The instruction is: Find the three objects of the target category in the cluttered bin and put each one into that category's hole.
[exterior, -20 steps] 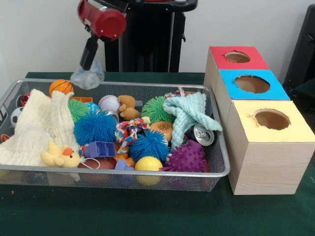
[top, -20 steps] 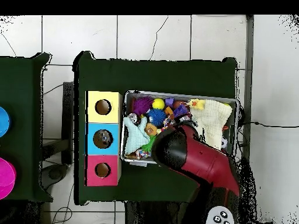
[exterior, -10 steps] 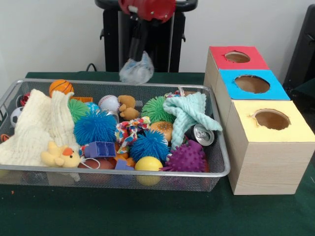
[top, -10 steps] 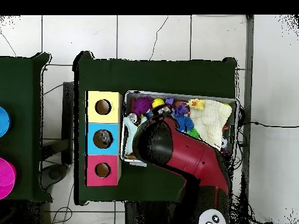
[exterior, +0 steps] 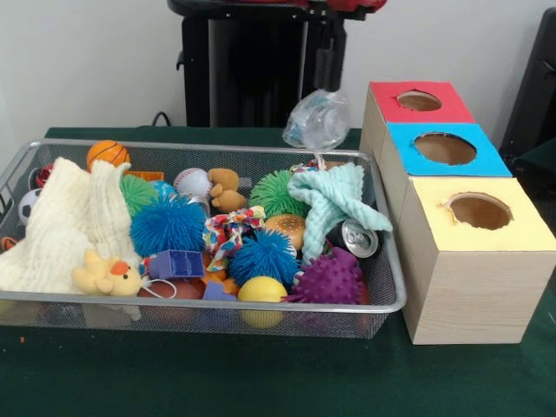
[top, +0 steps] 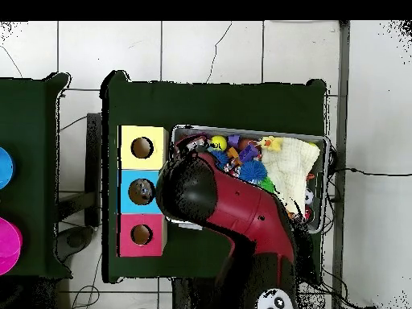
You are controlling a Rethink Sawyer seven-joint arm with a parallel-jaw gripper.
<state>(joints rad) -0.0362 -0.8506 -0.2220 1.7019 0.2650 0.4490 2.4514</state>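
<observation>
Clear plastic bottle (exterior: 317, 120), clamped in the gripper (exterior: 327, 80), hangs just left of the blue-topped hole (exterior: 445, 148), slightly higher.

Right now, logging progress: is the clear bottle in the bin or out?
Out. The clear bottle hangs from the gripper above the wire bin's far rim, short of the blue-topped hole.

A clear bottle (exterior: 318, 119) hangs over the silver mesh bin (exterior: 261, 310). The box tops are red (exterior: 419, 102), bright blue (exterior: 445, 149) and yellow (exterior: 479, 214); the bench (exterior: 217, 373) is dark green.
</observation>
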